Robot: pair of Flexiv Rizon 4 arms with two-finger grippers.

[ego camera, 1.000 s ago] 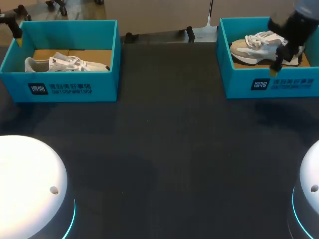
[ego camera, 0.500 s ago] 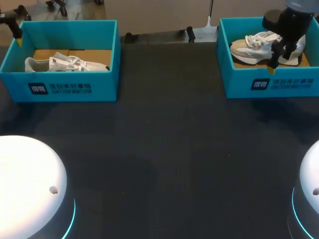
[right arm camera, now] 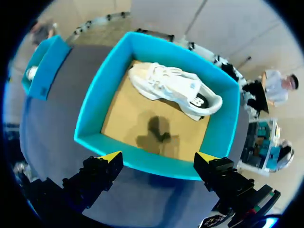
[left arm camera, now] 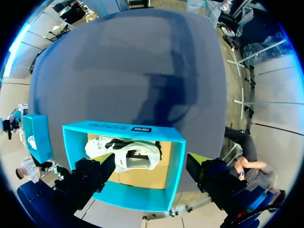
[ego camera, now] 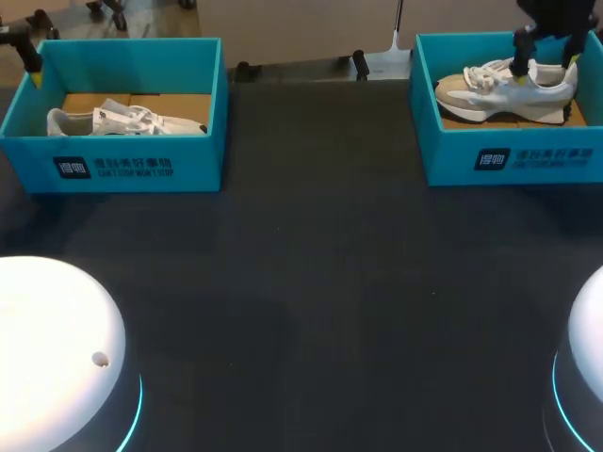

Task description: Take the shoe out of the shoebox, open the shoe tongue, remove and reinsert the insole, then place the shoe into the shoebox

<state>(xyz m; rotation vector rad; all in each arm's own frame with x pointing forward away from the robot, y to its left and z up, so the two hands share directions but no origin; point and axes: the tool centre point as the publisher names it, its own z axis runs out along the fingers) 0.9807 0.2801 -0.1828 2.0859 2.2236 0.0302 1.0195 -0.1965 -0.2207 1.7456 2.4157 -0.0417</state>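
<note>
Right pincer [right arm camera: 159, 156] hangs released, its two yellow tips spread wide and holding nothing, above the right shoebox [ego camera: 452, 155]. Its arm comes in over that box's far corner, and the fingers point down over the heel half of the shoe [ego camera: 504, 89]. Whether they touch the shoe cannot be told from the head view. From the wrist the whole box shows beneath them.

The dark table [ego camera: 311, 282] stretches out from the right shoebox towards the robot. A left shoebox [ego camera: 203, 160], the same teal, stands well apart from the right shoebox along the same far edge. The left pincer [left arm camera: 148, 160] hangs over that left box, also released and holding nothing.

The right shoebox is open-topped with a brown cardboard floor, on which the pincer's shadow falls. The shoe sits upright on its sole inside, close along the wall away from the robot, with its toe towards the left shoebox. It is a white and beige trainer with white laces and a dark logo on its insole. A second pale shoe [ego camera: 118, 121] lies in the left shoebox.

A dark label [ego camera: 535, 157] with white print sits on the right shoebox's front wall.
</note>
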